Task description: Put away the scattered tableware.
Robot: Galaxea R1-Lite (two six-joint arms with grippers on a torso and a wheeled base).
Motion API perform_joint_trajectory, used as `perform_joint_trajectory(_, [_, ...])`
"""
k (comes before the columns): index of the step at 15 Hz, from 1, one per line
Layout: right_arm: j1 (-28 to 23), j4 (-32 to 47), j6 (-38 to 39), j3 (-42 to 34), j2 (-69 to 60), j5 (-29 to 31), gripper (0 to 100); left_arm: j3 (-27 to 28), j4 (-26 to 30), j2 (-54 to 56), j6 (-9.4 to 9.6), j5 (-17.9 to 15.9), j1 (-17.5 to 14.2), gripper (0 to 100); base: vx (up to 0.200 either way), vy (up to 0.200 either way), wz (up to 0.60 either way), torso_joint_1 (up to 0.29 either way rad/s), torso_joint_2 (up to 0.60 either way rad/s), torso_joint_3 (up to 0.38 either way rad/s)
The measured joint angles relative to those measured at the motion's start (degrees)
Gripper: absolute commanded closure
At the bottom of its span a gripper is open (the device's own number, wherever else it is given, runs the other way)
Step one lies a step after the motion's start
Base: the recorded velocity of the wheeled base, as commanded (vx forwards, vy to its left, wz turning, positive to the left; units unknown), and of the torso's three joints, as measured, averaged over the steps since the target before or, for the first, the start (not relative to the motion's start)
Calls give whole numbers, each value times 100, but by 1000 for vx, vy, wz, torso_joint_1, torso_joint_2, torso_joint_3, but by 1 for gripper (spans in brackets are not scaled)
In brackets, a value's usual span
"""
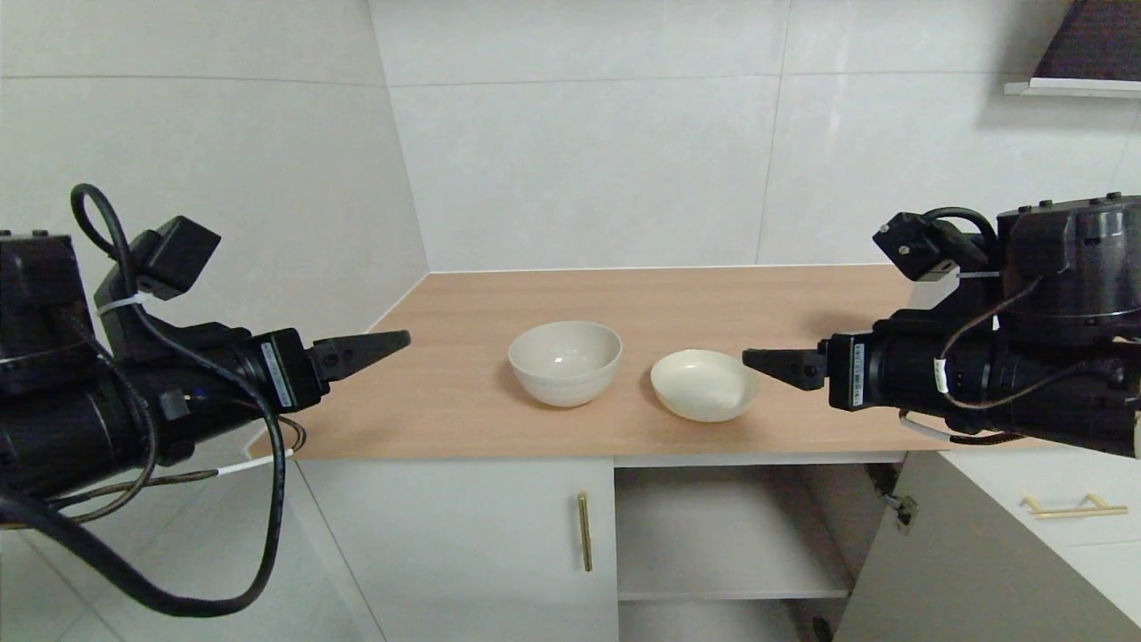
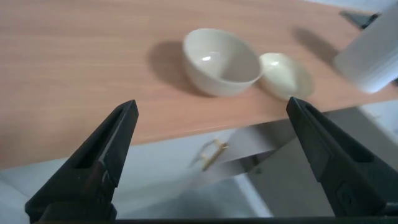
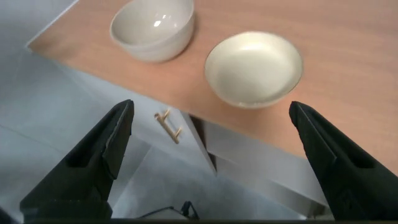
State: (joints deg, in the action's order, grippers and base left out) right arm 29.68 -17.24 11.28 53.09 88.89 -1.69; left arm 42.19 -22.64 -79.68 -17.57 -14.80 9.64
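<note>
Head view: a deep off-white ceramic bowl (image 1: 565, 361) and a shallow cream ceramic bowl (image 1: 704, 383) stand upright on the light wooden worktop (image 1: 446, 374), near its front edge. They are just beside each other and not touching. The left gripper (image 1: 403, 338) hangs off the worktop's left front corner, aimed toward the deep bowl and well apart from it. The right gripper (image 1: 749, 358) hangs close by the shallow bowl's right rim; contact cannot be told from this angle. Below, a white cupboard (image 1: 731, 535) stands open under the shallow bowl with a shelf inside, its door swung out to the right. The neighbouring door with the brass bar handle (image 1: 584, 532) is closed.

Left wrist view: the left gripper (image 2: 211, 104) has its jaws spread wide with nothing between them. Both bowls lie ahead on the worktop, the deep bowl (image 2: 222, 61) the nearer.

Right wrist view: the right gripper (image 3: 211, 107) also has its jaws wide apart and empty. The shallow bowl (image 3: 254, 68) lies just ahead of the tips, with the deep bowl (image 3: 153, 28) beyond it.

Judgement: this is the approach step, with nothing grasped and neither bowl put away. The open cupboard is the likely destination. The next move calls for the left gripper to straddle the deep bowl's rim, one jaw inside and one outside, and close firmly. The sloping glazed wall looks likely to slip or tip.
</note>
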Motion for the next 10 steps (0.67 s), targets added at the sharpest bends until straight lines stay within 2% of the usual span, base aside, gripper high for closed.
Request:
perform_joint_trajectory(1, [-2, 41, 21, 127, 79, 110, 0, 221, 266, -33, -110, 24, 66, 0, 0, 0, 0, 0, 0, 0])
perform_joint_trajectory(3, [-11, 613, 112, 518, 280, 675, 0, 850, 1314, -157, -205, 121, 206, 0, 0, 0, 0, 0, 0, 0])
perform_joint_trajectory(5, [-13, 961, 514, 934, 527, 1064, 0, 1838, 2408, -428, -288, 339, 319, 0, 0, 0, 0, 0, 0, 0])
perform_joint_trajectory(6, [-13, 987, 594, 1045, 623, 1133, 0, 2347, 2909, -612, -422, 552, 386, 0, 0, 0, 0, 0, 0, 0])
perform_joint_trajectory(8, [-17, 980, 621, 1130, 779, 1321, 0, 3127, 3517, -1117, -987, 1237, 631, 0, 0, 0, 0, 0, 0, 0])
perform_joint_trajectory(9, [-11, 978, 621, 1146, 842, 1434, 0, 3357, 3596, -1418, -1232, 1725, 808, 0, 0, 0, 0, 0, 0, 0])
perform_joint_trajectory(10, [-11, 976, 623, 1151, 884, 1458, 0, 3471, 3533, -1674, -1376, 2087, 956, 0, 0, 0, 0, 0, 0, 0])
